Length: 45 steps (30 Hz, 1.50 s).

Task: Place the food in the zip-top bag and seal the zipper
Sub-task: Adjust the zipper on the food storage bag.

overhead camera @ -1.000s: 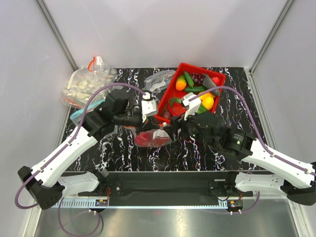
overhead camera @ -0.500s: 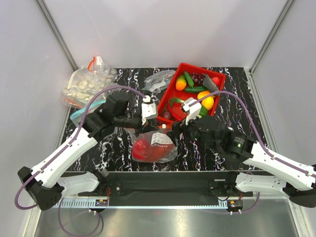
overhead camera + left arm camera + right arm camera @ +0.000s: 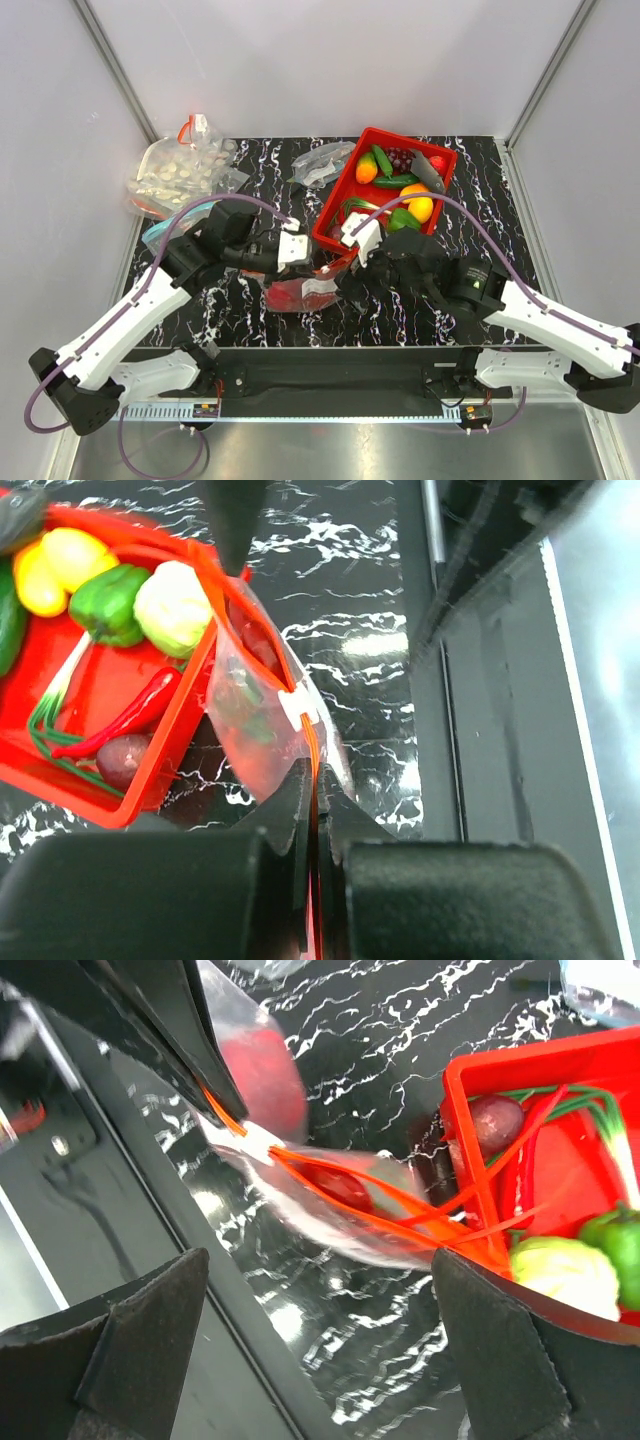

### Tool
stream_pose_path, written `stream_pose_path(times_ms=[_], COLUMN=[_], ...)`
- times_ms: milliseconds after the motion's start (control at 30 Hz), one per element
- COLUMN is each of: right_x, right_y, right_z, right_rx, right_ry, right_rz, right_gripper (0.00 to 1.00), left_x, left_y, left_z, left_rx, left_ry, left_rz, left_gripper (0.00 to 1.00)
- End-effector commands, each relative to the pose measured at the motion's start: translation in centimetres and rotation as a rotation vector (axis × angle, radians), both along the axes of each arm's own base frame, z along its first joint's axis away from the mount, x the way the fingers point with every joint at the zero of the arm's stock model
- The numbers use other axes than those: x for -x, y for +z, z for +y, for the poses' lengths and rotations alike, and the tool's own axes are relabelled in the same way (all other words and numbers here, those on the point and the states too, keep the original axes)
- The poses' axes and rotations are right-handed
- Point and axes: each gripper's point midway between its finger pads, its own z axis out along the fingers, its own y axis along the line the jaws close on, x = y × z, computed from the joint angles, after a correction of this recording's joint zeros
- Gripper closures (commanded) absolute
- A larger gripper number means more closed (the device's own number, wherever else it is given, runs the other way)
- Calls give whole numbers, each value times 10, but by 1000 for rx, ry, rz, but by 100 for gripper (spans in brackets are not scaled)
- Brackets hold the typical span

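Note:
The zip-top bag [image 3: 300, 293] hangs in front of the red tray, with red food [image 3: 265, 1070] and a green bit inside. My left gripper [image 3: 315, 780] is shut on the bag's red-orange zipper [image 3: 310, 742], seen edge-on in the left wrist view. From above, the left gripper [image 3: 308, 262] sits at the bag's top left. My right gripper [image 3: 320, 1330] stands wide open at the bag's zipper, not yet closed on it. The zipper [image 3: 380, 1205] runs toward the tray and its mouth looks parted there. From above, the right gripper [image 3: 350, 275] is beside the bag's right end.
The red tray [image 3: 445, 165] holds more toy food: green pepper [image 3: 110, 600], yellow pepper [image 3: 55, 565], red chilli [image 3: 125, 715]. A bag of pale round pieces [image 3: 175, 170], a teal-zip bag [image 3: 165, 232] and a small clear bag [image 3: 322, 160] lie at the back left. The table's front rail [image 3: 330, 365] is close.
My right gripper's jaws have spread wider and that arm has shifted slightly toward the front. The left gripper has kept the zipper and come slightly nearer; the bag swung down, then back.

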Motion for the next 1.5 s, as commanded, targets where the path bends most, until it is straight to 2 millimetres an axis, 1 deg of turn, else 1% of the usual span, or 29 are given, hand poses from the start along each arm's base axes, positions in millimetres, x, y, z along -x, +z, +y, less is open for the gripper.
stream_pose_path(times_ms=[0,33,67,100,167,200,267,367,433,467,567,633,667,733,767,833,867,967,1000,1033,1100,1133,1167,1233,1267,1300,1367,1400,1467], right_x=[4,5,10,14,28,32,45,52,55,60,61,58,57,57,57,56,55,57,59,59,62,62,62,62,61,61,61,61,60], right_y=[35,41,41,47,50,45,41,26,15,12,0,-10,-11,-16,-18,-21,-22,-20,-18,-15,-10,-9,-8,-5,-2,-5,-3,-7,-7], right_z=[-5,-5,-4,-6,-5,-4,-5,-6,-5,-2,5,9,11,13,13,13,12,12,11,13,13,13,14,15,16,17,19,20,23], right_rx=[-3,-18,-16,-28,-39,-19,-8,23,52,51,77,106,110,131,138,151,153,127,113,95,62,55,51,47,43,56,57,69,73], right_ry=[127,146,200,225,335,382,488,544,567,594,608,608,600,601,598,591,576,569,572,573,574,573,571,568,570,570,577,579,580], right_rz=[-153,-178,-202,-225,-264,-274,-307,-295,-252,-227,-172,-143,-133,-104,-91,-72,-65,-65,-66,-75,-87,-87,-87,-86,-88,-73,-67,-55,-49], right_gripper=[0,0,0,0,0,0,0,0,0,0,1,5,13,21,35,53,70,94,100,100,100,100,100,100,100,100,100,100,100], left_x=[23,26,29,32,35,35,35,36,38,38,42,43,43,42,42,40,39,38,38,38,42,43,47,48,48,47,47,44,41], left_y=[19,16,15,13,10,10,10,11,13,13,15,17,18,17,16,16,15,16,18,19,22,22,24,27,28,31,32,36,35], left_z=[-1,1,0,1,1,1,1,2,4,4,4,5,5,5,5,5,6,6,5,5,3,3,2,1,0,-2,-5,-8,-12], left_rx=[65,56,59,52,46,44,43,43,52,54,66,72,74,75,73,74,69,73,80,85,106,113,125,139,146,158,165,177,177], left_ry=[-162,-174,-192,-202,-224,-224,-223,-225,-228,-229,-245,-249,-247,-242,-239,-229,-220,-211,-211,-207,-228,-235,-252,-262,-264,-264,-266,-261,-250], left_rz=[-99,-86,-87,-74,-71,-66,-69,-76,-88,-92,-100,-105,-109,-115,-111,-116,-117,-119,-125,-118,-116,-116,-110,-109,-106,-113,-86,-89,-42], left_gripper=[100,100,100,100,100,100,100,100,100,100,100,100,100,100,100,100,100,100,94,87,69,52,45,35,34,33,32,32,33])
